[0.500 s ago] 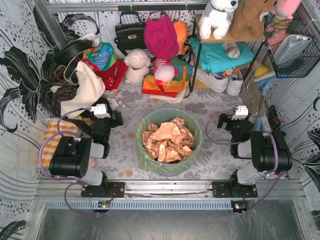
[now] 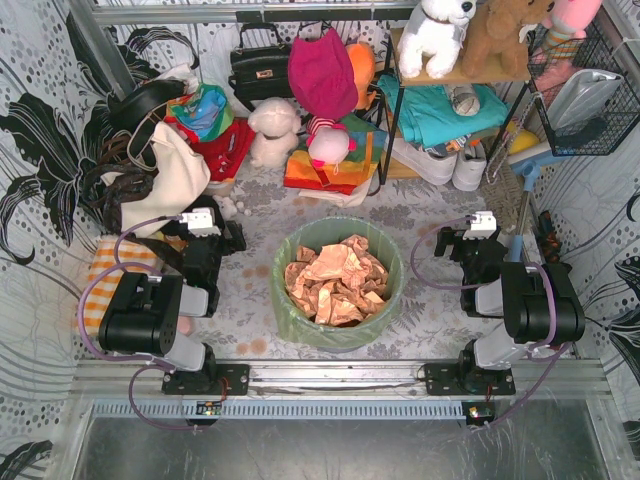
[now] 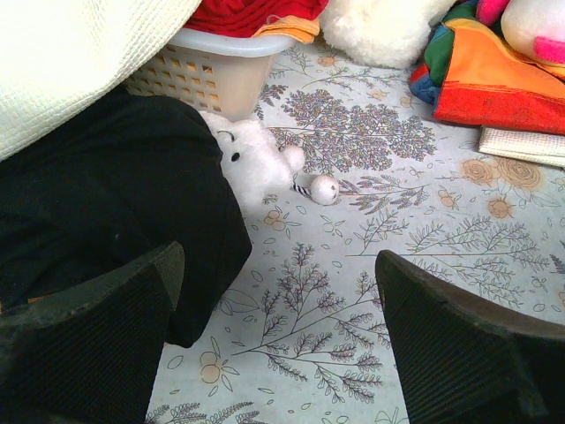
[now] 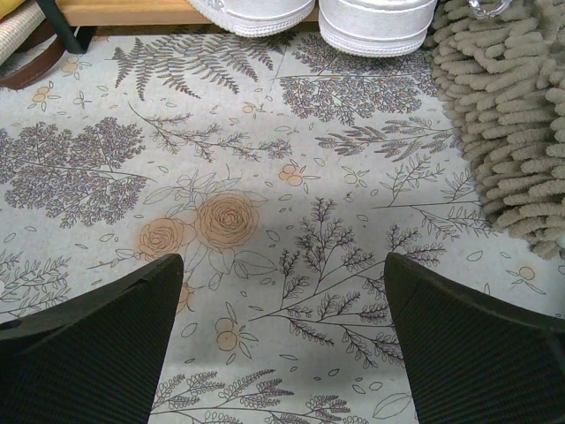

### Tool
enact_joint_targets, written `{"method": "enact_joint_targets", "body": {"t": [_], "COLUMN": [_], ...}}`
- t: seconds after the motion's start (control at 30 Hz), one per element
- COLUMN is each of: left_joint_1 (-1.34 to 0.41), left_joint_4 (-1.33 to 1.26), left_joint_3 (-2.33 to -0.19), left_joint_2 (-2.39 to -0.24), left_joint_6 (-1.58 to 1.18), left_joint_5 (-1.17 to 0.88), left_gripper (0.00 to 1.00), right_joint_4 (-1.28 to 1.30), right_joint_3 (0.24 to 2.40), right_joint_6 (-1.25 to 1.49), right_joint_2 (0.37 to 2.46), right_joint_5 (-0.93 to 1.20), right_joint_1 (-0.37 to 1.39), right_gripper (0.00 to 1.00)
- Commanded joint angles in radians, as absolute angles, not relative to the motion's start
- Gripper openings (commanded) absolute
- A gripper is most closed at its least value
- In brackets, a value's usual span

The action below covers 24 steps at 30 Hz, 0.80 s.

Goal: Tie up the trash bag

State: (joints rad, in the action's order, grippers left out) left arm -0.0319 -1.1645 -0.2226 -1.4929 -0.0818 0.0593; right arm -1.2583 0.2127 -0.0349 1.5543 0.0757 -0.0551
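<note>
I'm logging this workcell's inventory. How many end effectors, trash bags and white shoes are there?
End effectors: 2, the left end effector and the right end effector
Trash bag: 1
White shoes: 2
Total: 5

The left arm (image 2: 150, 312) and right arm (image 2: 535, 300), black and blocky, trail looped purple cables (image 2: 413, 265) and carry small white wrist modules (image 2: 200, 222); claw fingers (image 3: 97, 353) are matte black, finely ribbed.

The floral-patterned worktop (image 2: 410, 215) carries the trash bag (image 2: 285, 312) at its middle, toward the near edge. A lattice basket (image 3: 199, 75) and small white plush toy (image 3: 256, 159) sit toward the far-left corner. White shoes (image 4: 309, 13) and a shaggy mat (image 4: 521, 115) lie toward the far-right.
</note>
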Motion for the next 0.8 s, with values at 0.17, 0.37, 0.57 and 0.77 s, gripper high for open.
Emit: {"method": "enact_joint_targets", "body": {"t": [0.17,0.37,0.57,0.77], "left_joint_1": [-0.026,-0.027,-0.075,-0.164], "left_joint_4": [-1.213,-1.187,-0.862,-0.51], "left_joint_3": [-0.216,-0.206,-0.292,-0.437], "left_joint_2": [-1.476,-1.423,-1.231,-1.068], "left_joint_6": [-0.083,-0.08,-0.13,-0.2], "left_joint_5": [0.057,0.055,0.229,0.328], "left_gripper": [0.98,0.98,0.98,0.98], "right_joint_4": [-1.255,-1.048,-0.745,-0.366], "right_joint_3": [0.21,0.25,0.301,0.457], "right_joint_6": [-0.023,-0.02,0.035,0.189], "right_joint_2": [1.531,1.396,1.178,1.004], "right_joint_5": [0.091,0.064,-0.01,-0.057], "right_joint_1": [-0.06,-0.06,-0.061,-0.06], "right_gripper": [0.97,0.97,0.97,0.97]}}
